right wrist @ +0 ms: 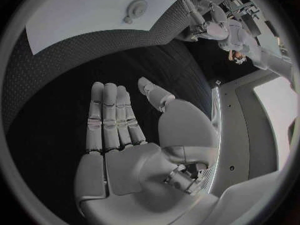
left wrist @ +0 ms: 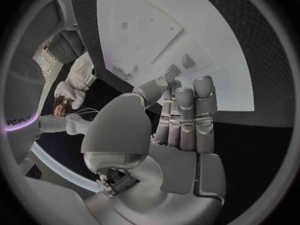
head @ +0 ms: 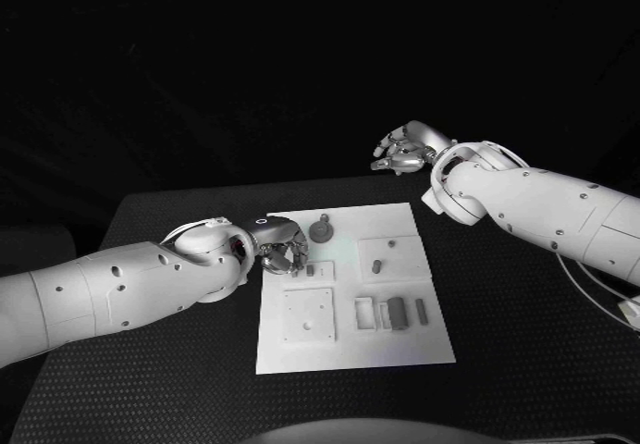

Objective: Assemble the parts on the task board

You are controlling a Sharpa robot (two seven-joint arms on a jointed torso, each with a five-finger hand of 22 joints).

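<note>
The left hand (head: 277,252), fingers curled nearly shut, hovered at the task board's (head: 400,347) nine o'clock edge beside the small grey parts (head: 395,313), apparently holding one, while the right hand (head: 400,153), flat and empty, waited off the board toward one o'clock.

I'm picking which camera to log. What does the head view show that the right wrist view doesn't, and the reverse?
Head view: the grey bars at the task board's near right. Right wrist view: the right robot hand's bare palm, fingers straight, holding nothing. Both: the board, the teardrop part and the left robot hand.
</note>
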